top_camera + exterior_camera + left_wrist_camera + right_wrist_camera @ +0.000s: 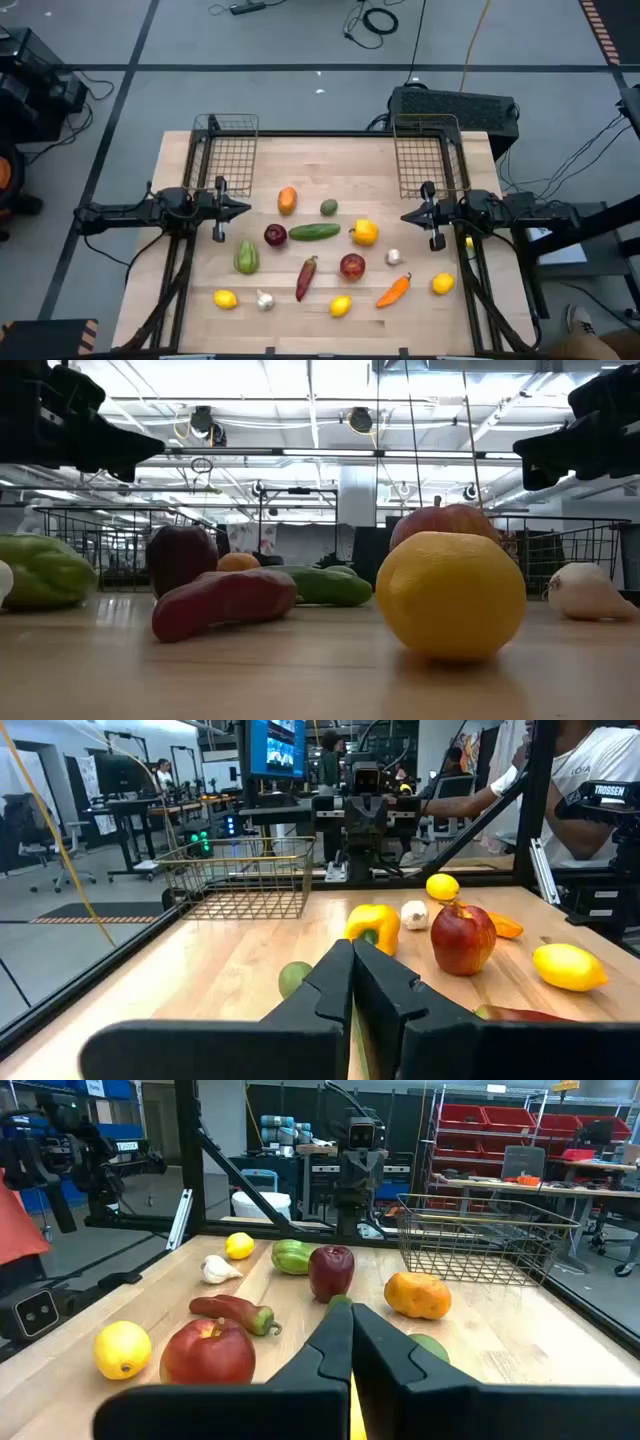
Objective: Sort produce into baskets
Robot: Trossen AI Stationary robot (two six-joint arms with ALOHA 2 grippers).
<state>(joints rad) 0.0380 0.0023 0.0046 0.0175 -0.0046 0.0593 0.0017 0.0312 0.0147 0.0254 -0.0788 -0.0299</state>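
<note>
Produce lies loose on the wooden table (330, 310): orange pepper (287, 200), avocado (328, 208), cucumber (314, 232), dark red apple (275, 235), yellow pepper (365, 233), green squash (246, 257), red chilli (306, 277), red apple (352, 266), garlic (394, 257), several lemons (226, 298). Two wire baskets (228, 152) (428, 150) stand at the far corners. My left gripper (245, 209) is shut and empty above the table's left side. My right gripper (405, 217) is shut and empty above the right side.
A black box (455, 108) stands beyond the table's far right corner. An orange chilli (393, 290) and a second garlic (265, 299) lie near the front edge. A person (580, 780) stands beyond the table in the left wrist view.
</note>
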